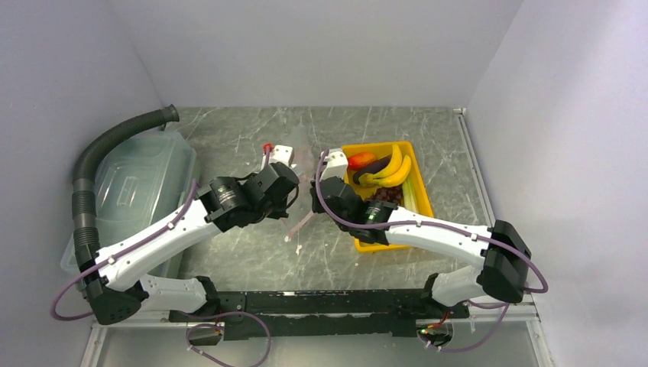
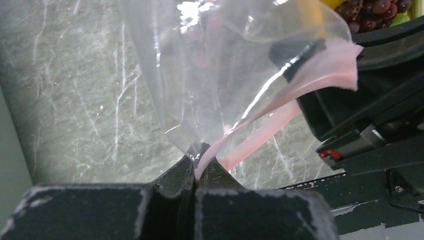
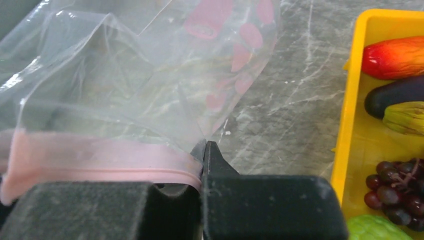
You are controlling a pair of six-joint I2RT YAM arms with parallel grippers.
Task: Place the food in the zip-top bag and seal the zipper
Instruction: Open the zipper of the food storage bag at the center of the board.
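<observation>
Around the workspace stand pale grey walls [image 1: 306, 46], closing in a grey marble-veined surface [image 1: 252, 260]. At its left edge sits a large translucent lidded bin [image 1: 141, 183], with a grey corrugated hose [image 1: 84, 176] curving over it. Right of centre lies a yellow rectangular tray [image 1: 425, 191] carrying the food: yellow bananas [image 1: 390, 172], a dark purple eggplant [image 3: 395, 95], a red-orange fruit [image 3: 395, 57], dark grapes [image 3: 395, 192] and a bumpy green round fruit [image 3: 375, 227].

Between bin and tray, a thin clear crinkly plastic bag [image 3: 125, 90] printed with pink shapes is stretched between the two claws. The left claw [image 2: 198, 160] is clamped tight, pinching one end of the narrow pale-pink zipper strip [image 3: 100, 162] along the bag's mouth. The right claw [image 3: 204, 150], near the tray, is likewise squeezed closed on the strip's other end.
</observation>
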